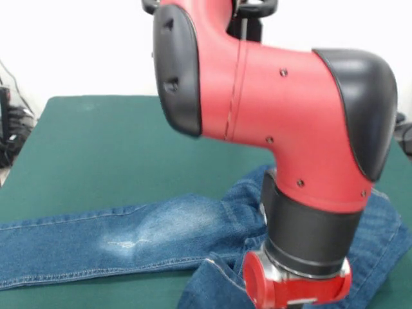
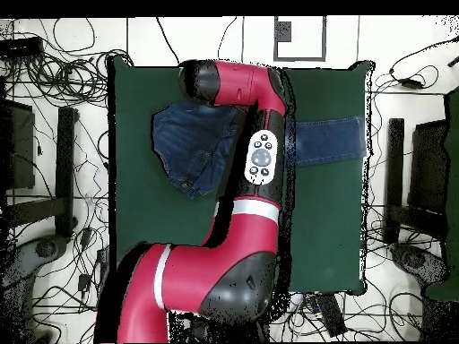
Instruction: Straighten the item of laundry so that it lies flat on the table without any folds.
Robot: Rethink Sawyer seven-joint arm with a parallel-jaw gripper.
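in the front view the red and black arm (image 1: 277, 116) fills most of the picture, bent down so that its wrist hangs low over the jeans (image 1: 161, 235) near the bottom edge; the gripper itself drops out of the frame below the red wrist flange, so whether it is parted or closed, or has hold of any cloth, cannot be told. the jeans lie on the green table (image 1: 96, 154) with one leg stretched out long and fairly flat toward the left edge, a faded whitish patch partway along it, while the rest is bunched under and around the wrist, with a hem or fold edge turned up just beside the flange. the arm seems to be placed over that bunched part because that is where the folds remain, though this is a judgement. in the overhead view the arm (image 2: 260, 161) reaches from the base at the bottom up across the middle of the table (image 2: 327, 233), its end lying over the jeans (image 2: 193, 143) near the table's upper part; a rumpled mass of denim shows on one side of the arm and a straight leg on the other, running to the table's edge. the gripper is hidden beneath the arm here too. the garment is not yet flat.
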